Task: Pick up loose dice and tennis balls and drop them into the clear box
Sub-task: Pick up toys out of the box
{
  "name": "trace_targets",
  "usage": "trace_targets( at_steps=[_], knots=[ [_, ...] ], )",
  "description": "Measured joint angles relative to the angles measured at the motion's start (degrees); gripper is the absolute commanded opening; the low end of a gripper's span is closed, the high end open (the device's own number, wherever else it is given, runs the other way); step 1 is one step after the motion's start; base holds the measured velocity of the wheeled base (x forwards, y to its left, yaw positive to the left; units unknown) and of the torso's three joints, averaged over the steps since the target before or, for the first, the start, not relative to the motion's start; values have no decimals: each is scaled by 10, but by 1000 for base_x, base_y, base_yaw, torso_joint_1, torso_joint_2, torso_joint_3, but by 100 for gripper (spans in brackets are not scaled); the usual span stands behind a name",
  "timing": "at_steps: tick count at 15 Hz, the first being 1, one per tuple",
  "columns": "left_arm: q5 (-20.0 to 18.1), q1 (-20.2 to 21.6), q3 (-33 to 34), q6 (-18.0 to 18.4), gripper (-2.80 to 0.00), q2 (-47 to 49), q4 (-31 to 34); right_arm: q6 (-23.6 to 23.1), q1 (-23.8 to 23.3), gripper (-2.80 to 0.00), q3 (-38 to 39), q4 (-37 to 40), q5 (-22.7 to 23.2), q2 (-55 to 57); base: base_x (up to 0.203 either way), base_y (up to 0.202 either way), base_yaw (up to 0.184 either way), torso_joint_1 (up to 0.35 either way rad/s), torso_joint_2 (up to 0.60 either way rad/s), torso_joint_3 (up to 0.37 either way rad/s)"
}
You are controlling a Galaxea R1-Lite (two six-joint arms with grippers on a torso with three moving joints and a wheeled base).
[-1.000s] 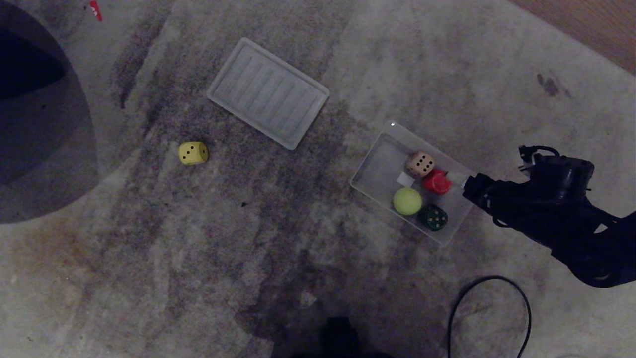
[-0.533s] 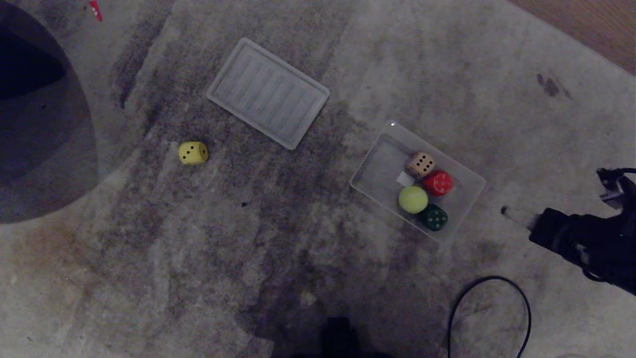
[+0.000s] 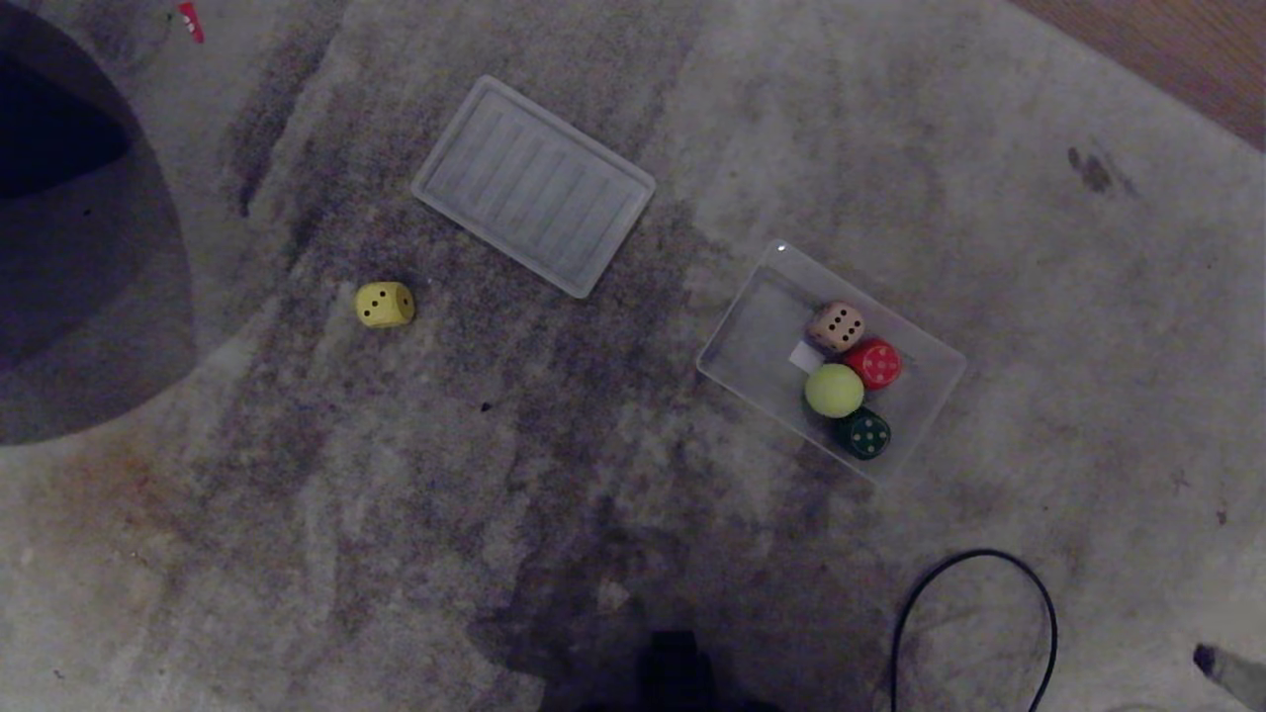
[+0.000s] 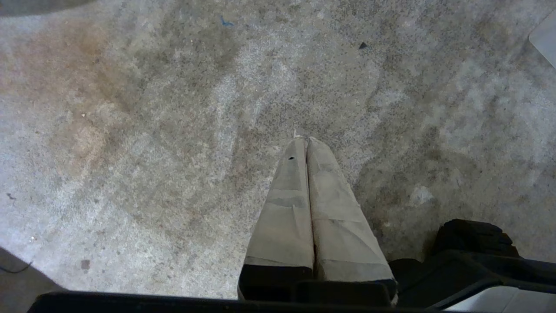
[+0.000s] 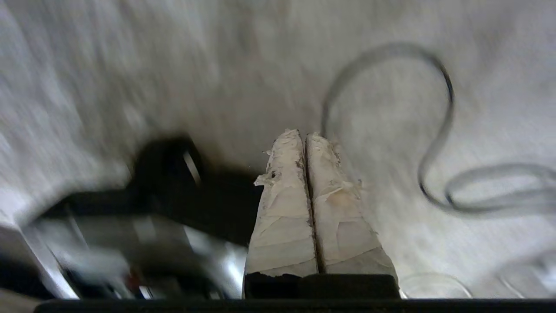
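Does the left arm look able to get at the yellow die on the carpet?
Probably yes: the yellow die lies alone on open carpet, lid well apart, though the left gripper hangs parked, away from it.

My fingers are wrapped in off-white tape, scuffed with dark specks. The clear box holds a tan die with dark pips, a red die, a dark green die with pale pips and a yellow-green ball. On the mottled grey carpet lie a yellow die with dark pips, a ribbed translucent lid and a black cable.
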Motion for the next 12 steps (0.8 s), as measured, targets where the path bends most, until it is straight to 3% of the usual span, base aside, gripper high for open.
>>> trace_targets(
  at_steps=[3, 6, 9, 12],
  knots=[
    [0, 0, 0, 0, -280, 0, 0, -18, -4, -280, 30, 101, -5, -158, 0, 0, 0, 0, 0, 0],
    [0, 0, 0, 0, -280, 0, 0, -41, -9, -280, 46, 122, -9, -280, 0, 0, 0, 0, 0, 0],
    [0, 0, 0, 0, -280, 0, 0, -81, -11, -280, 72, 79, -73, -330, 0, 0, 0, 0, 0, 0],
    [0, 0, 0, 0, -280, 0, 0, -84, -11, -280, 105, 8, -64, -345, 0, 0, 0, 0, 0, 0]
  ],
)
